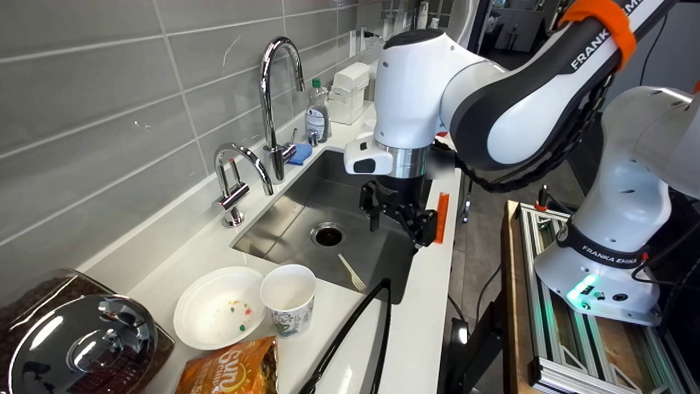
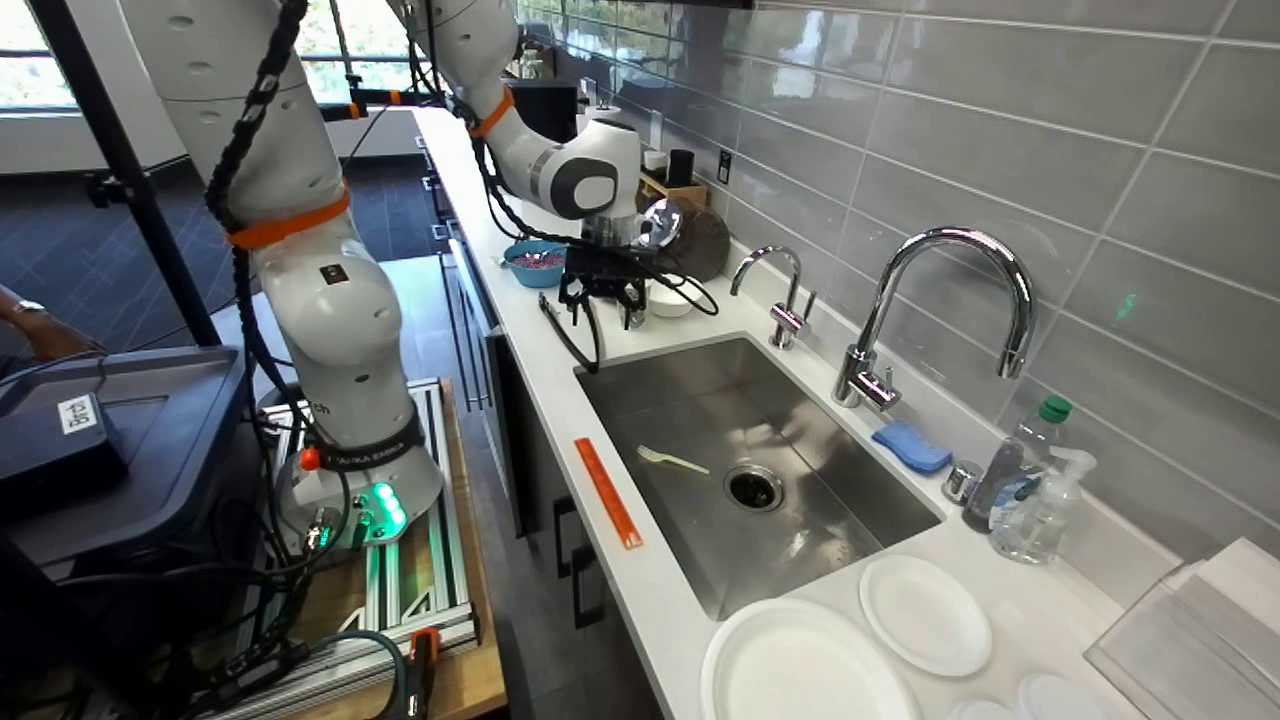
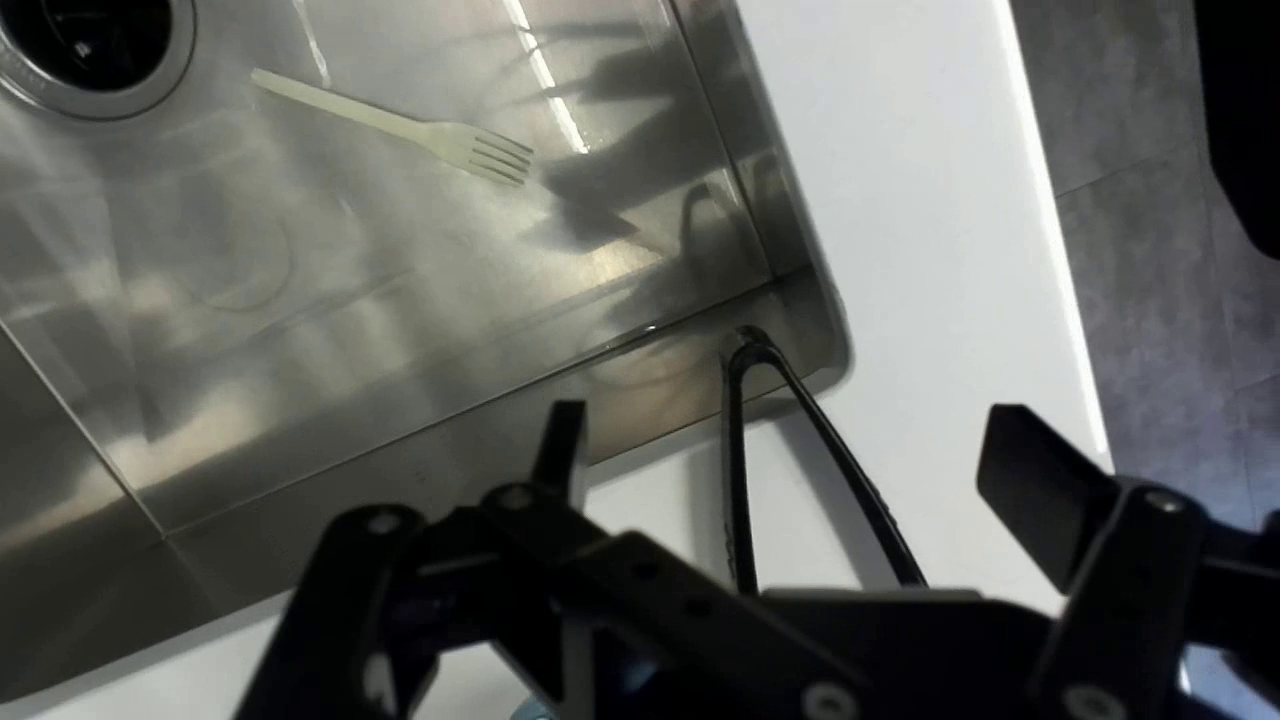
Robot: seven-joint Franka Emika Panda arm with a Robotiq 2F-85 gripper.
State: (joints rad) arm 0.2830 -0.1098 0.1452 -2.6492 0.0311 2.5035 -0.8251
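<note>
My gripper [image 1: 399,227] is open and holds nothing. It hangs over the front end of the steel sink [image 3: 300,250] and the white counter, pointing down; it also shows in an exterior view [image 2: 605,312] and the wrist view [image 3: 788,440]. Black tongs [image 3: 737,480] lie on the counter between and below the spread fingers, apart from them. Their bent end reaches over the sink's corner; they also show in both exterior views [image 1: 384,336] [image 2: 566,338]. A pale fork [image 3: 400,124] lies on the sink floor near the drain, also in both exterior views [image 1: 351,272] [image 2: 672,459].
A white cup [image 1: 290,301], a white bowl [image 1: 203,312] with colored bits and an orange chip bag [image 1: 232,369] stand beside the tongs. Two faucets [image 1: 268,98] [image 2: 785,320] rise behind the sink. An orange strip [image 2: 607,493] lies along its edge; white plates [image 2: 925,615] lie beyond.
</note>
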